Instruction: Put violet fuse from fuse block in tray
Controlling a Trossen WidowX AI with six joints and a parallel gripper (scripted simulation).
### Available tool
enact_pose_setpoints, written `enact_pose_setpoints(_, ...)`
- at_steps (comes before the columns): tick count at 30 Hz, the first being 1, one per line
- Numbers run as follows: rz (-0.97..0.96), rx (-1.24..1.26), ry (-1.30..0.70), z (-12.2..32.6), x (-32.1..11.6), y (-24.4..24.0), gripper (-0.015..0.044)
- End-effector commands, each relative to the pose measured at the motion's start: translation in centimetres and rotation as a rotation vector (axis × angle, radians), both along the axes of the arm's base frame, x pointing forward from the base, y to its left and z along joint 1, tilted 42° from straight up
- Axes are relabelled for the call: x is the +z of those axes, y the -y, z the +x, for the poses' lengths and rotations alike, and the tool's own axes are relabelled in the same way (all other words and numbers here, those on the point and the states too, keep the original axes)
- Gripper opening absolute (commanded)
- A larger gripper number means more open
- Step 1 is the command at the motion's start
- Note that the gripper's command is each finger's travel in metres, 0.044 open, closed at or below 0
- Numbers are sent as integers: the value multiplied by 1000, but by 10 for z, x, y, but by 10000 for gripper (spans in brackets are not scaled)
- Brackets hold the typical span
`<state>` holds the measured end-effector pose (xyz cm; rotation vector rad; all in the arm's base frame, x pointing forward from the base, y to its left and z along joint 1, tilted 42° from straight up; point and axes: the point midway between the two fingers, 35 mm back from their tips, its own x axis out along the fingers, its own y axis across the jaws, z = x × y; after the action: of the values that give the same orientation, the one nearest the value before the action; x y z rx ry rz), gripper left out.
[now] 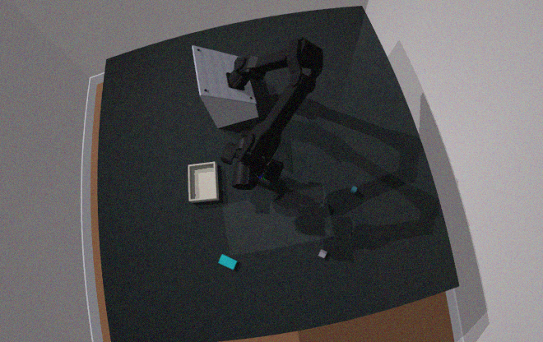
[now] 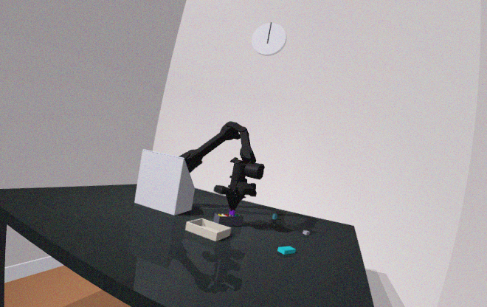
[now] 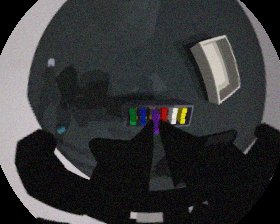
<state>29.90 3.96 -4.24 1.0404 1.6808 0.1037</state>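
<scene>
Gripper: the gripper (image 2: 232,209) points straight down over the fuse block, its fingers clenched on the violet fuse (image 2: 232,212)
Violet fuse: it shows as a small violet piece at the fingertips, just above the top of the fuse block (image 2: 228,218) in the exterior view; in the wrist view the violet fuse (image 3: 155,123) hangs lower in the picture than the row of other fuses, in line with the gap it belongs to
Whether free of the block: cannot be told, since the fuse's lower end is too small to make out against the block
Other fuses: in the wrist view a green fuse (image 3: 132,117), a blue fuse (image 3: 143,115), a red fuse (image 3: 164,115), a white fuse (image 3: 173,116) and a yellow fuse (image 3: 183,115) stand in one row in the block
Tray: the beige tray (image 2: 207,229) lies on the dark table (image 2: 85,236) just beside the block, on the side toward the exterior camera; seen from the top, the tray (image 1: 202,182) sits just left of the wrist
Arm: the arm (image 2: 215,142) reaches from the grey base box (image 2: 163,182) up and then down to the block
Loose items: a cyan block (image 2: 286,250), a small grey cube (image 2: 305,232) and a small teal piece (image 2: 274,216) lie on the table well apart from the block
Wall: a round clock (image 2: 268,38) hangs above the scene
</scene>
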Motion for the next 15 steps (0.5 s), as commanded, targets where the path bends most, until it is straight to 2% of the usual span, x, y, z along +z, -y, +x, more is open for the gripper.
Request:
enact_pose_setpoints(1, -3, 4, 1, 0, 2, 2, 0)
enact_pose_setpoints(15, -3, 3, 0, 0, 7, 6, 0)
